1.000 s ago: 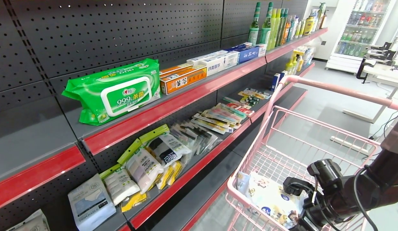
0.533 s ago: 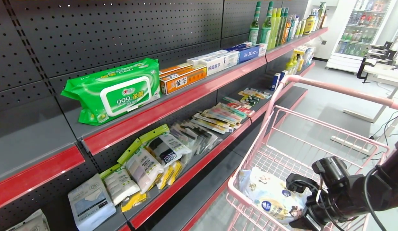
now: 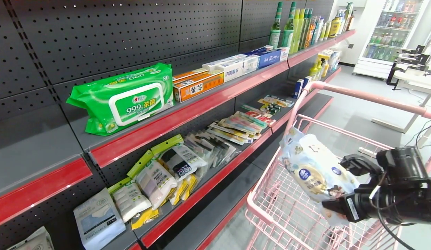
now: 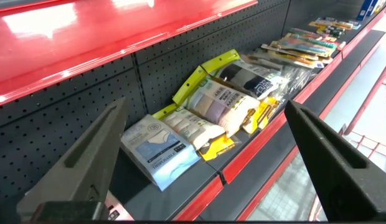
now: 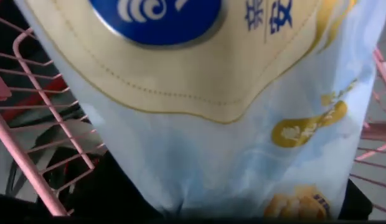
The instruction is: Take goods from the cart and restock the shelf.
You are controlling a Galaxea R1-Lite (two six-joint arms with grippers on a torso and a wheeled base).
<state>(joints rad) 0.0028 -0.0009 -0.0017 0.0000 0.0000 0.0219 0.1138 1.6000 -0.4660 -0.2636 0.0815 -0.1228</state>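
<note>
Above the pink cart [image 3: 358, 96], the right fingers [image 3: 354, 164] pinch the pale-blue pack [image 3: 312, 166] — its lower end between them.

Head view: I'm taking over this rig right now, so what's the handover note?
Right pincer: shut on a pale blue pack, held above the pink cart.
Left pincer: open, empty, facing the shelf.
Done: the pack is picked up.
Left: set it on the shelf, perhaps beside the green pack, then check the cart for more.
</note>
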